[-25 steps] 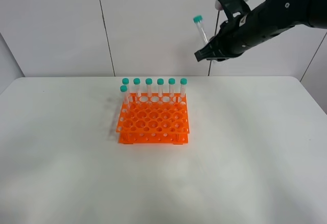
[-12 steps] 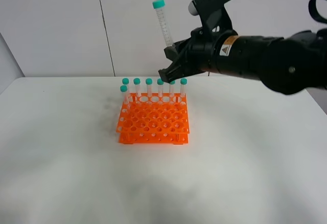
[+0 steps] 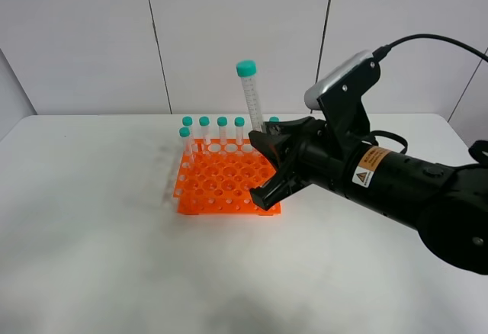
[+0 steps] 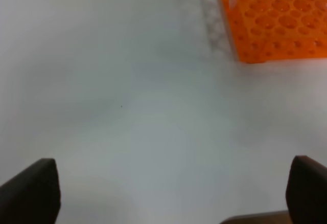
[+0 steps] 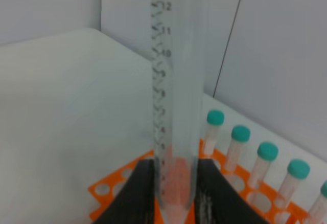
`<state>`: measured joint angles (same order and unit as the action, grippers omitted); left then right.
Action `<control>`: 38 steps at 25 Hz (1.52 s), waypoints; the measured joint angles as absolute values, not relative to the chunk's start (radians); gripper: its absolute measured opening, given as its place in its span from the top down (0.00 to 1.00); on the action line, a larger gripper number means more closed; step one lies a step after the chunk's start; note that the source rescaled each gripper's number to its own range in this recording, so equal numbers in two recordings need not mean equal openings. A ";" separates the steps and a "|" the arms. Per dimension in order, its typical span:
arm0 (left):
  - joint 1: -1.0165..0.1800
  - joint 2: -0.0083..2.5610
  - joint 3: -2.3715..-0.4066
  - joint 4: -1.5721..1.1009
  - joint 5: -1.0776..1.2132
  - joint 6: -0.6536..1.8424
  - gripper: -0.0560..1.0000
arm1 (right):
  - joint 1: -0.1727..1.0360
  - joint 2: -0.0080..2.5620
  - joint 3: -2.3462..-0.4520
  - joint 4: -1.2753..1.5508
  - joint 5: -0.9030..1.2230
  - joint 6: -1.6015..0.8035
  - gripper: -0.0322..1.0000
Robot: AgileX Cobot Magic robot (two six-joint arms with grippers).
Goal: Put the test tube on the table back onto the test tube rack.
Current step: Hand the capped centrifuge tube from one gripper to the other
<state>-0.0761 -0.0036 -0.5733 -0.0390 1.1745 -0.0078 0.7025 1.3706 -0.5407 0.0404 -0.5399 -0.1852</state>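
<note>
Test tube (image 3: 252, 104) is off the table (image 3: 91, 242), cap up, near-vertical, leaning slightly toward 11 o'clock. Right gripper (image 5: 175, 199) pinches its lower end, fingers (image 5: 144, 191) tight on the wall. It hangs over the test tube rack (image 3: 217, 185), near the 2 o'clock corner. Tip looks not seated; can't tell which hole. Other capped tubes (image 3: 222, 130) line the 12 o'clock edge. Left gripper (image 4: 168, 196) spread wide, empty. Pickup done. Left: lower in, release.
</note>
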 joint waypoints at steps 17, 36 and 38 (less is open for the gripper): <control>-0.076 -0.004 -0.578 -0.039 1.170 0.046 0.00 | 0.703 1.370 -0.514 0.072 -0.585 -0.207 0.96; -0.355 0.114 -0.753 -0.054 1.096 0.069 0.00 | 0.703 1.370 -0.514 0.078 -0.536 -0.209 0.96; -0.384 0.164 -0.791 -0.054 1.062 0.080 0.00 | 0.703 1.370 -0.514 0.080 -0.536 -0.209 0.96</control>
<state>-0.3844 0.1637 -0.7914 -0.0545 1.0625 0.0798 0.7025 1.3704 -0.5144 0.0797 -0.5356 -0.2093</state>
